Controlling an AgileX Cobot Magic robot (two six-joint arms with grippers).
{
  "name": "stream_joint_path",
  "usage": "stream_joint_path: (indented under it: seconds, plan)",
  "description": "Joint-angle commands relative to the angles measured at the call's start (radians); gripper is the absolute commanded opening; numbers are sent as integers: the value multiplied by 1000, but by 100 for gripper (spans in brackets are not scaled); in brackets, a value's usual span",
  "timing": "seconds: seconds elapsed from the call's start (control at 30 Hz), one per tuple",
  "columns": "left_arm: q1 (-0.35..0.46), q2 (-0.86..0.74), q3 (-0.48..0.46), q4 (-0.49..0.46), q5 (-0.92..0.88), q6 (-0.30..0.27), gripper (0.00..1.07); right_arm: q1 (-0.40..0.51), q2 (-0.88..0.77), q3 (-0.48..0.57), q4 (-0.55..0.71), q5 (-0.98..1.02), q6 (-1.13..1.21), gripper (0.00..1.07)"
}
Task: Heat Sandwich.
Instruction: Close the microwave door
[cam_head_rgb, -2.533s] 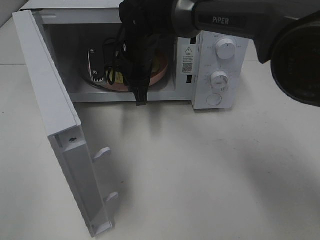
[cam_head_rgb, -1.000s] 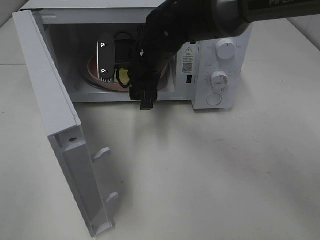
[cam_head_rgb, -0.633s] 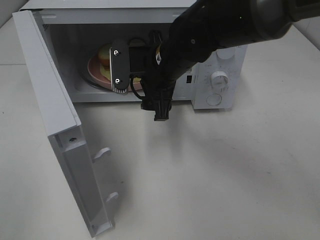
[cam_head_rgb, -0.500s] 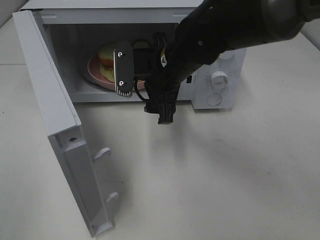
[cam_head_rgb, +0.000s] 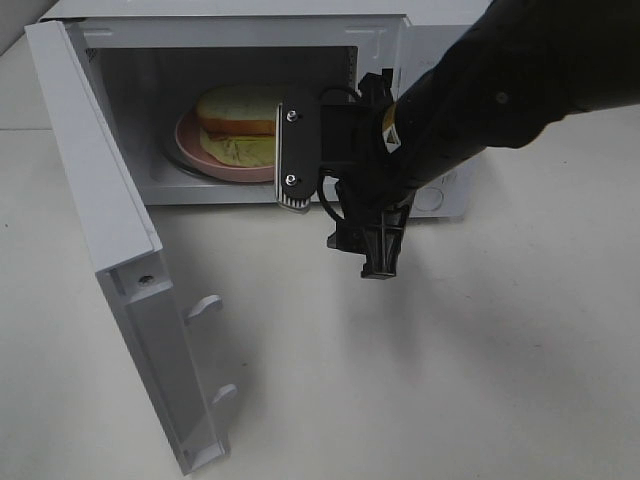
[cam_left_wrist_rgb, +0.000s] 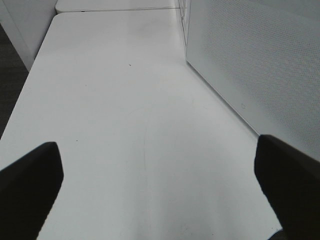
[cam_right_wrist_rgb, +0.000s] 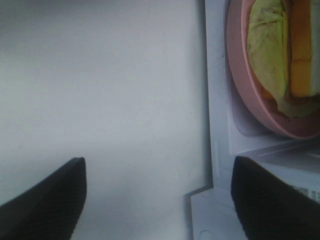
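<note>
arm sticker (cam_head_rgb: 388, 140) unreadable | right end effector (cam_right_wrist_rgb: 159, 200) wide, empty, backed out of microwave (cam_head_rgb: 230, 30) | sandwich (cam_head_rgb: 243, 126) at its 10 o'clock | left end effector (cam_left_wrist_rgb: 159, 195) wide

A white microwave (cam_head_rgb: 230, 20) stands at the back of a white table (cam_head_rgb: 450, 380). Its door (cam_head_rgb: 90, 200) is swung wide open to the left, with two latch hooks (cam_head_rgb: 203, 306) jutting from its inner edge. Inside the cavity sits a round pink plate (cam_head_rgb: 215, 160), near the front opening and well inside the walls.
</note>
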Motion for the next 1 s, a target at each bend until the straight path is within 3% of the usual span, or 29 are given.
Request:
stream_joint_path:
  seconds: [0.03, 0.43, 0.73, 1.0]
  plan:
    - [0, -8, 2, -6, -1, -1, 102, 1, -70, 54, 1, 24, 65, 76]
    - [0, -8, 2, -6, -1, -1, 102, 1, -249, 170, 1, 160, 240, 76]
    - [0, -8, 2, -6, -1, -1, 102, 1, -452, 263, 1, 368, 512, 76]
    - [0, -8, 2, -6, -1, -1, 102, 1, -653, 278, 9, 559, 779, 76]
